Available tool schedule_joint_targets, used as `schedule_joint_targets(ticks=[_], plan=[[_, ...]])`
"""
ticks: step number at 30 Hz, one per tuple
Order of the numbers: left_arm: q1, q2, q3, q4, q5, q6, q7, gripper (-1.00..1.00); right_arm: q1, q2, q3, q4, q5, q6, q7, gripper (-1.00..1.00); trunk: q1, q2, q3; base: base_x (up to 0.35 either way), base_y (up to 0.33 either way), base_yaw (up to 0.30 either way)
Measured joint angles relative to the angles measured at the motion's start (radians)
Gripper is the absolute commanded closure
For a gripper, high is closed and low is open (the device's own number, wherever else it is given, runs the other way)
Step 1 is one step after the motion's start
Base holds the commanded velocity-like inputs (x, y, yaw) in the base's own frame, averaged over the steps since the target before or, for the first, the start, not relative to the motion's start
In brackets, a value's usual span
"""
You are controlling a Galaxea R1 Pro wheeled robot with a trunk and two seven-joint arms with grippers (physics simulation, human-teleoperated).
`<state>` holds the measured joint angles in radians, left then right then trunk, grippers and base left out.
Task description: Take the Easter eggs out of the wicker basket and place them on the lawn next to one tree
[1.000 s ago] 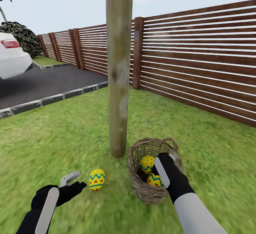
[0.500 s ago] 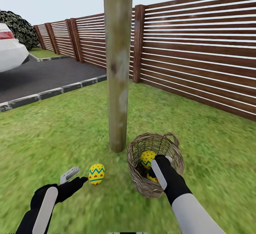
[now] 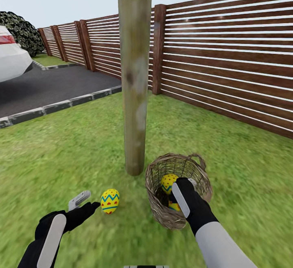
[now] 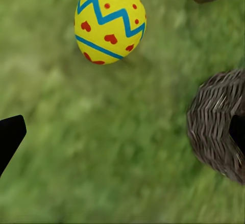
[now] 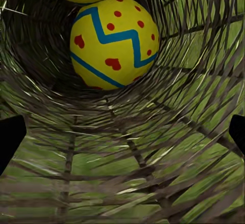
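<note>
Easter eggs (image 5: pixel 113 43): 2 remain in the basket (image 3: pixel 162 215); right tool (image 3: pixel 176 196), spread wide, should straddle the nearer egg squarely before closing.

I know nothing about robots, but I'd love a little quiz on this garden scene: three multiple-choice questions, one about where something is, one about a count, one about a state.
1. Where does the egg outside the basket lie?
A. On the driveway
B. On the lawn near the tree trunk
C. Against the fence

2. How many eggs show inside the wicker basket?
A. None
B. Two
C. Four

3. How are the left gripper's jaws?
A. Open, holding nothing
C. Shut on an egg
B. Shut on the basket rim

Answers:
1 B: the egg rests on the lawn just short of the tree.
2 B: two eggs in the basket sit inside the wicker basket in the right wrist view.
3 A: the left gripper has spread jaws beside the egg, apart from it.
</note>
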<state>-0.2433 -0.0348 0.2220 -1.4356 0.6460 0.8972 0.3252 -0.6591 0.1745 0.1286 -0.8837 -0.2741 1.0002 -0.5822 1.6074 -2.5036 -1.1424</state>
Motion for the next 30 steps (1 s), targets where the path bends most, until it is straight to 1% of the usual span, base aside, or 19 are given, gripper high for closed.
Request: schedule_joint_targets(ticks=[10, 18, 26, 30], plan=[[0.000, -0.001, -0.001, 0.002, 0.001, -0.001, 0.001, -1.00, 0.000, 0.000, -0.002, 0.002, 0.000, -0.001, 0.000, -1.00, 0.000, 0.000, 0.000, 0.298, 0.000, 0.000], [0.000, 0.003, -0.001, 0.001, 0.000, 0.001, 0.003, -1.00, 0.000, -0.001, -0.004, 0.003, -0.001, 0.001, 0.001, -1.00, 0.000, 0.000, 0.000, 0.070, 0.000, 0.000], [0.000, 0.001, -0.001, -0.001, 0.000, -0.003, 0.005, -1.00, 0.000, -0.001, -0.005, 0.042, -0.001, -0.001, 0.002, -1.00, 0.004, -0.002, -0.031, 0.006, 0.000, 0.000], [0.000, 0.004, -0.001, -0.005, 0.006, 0.003, 0.004, -1.00, 0.000, -0.002, -0.006, 0.048, -0.001, -0.001, 0.002, -1.00, 0.006, -0.003, -0.046, 0.000, 0.000, 0.000]])
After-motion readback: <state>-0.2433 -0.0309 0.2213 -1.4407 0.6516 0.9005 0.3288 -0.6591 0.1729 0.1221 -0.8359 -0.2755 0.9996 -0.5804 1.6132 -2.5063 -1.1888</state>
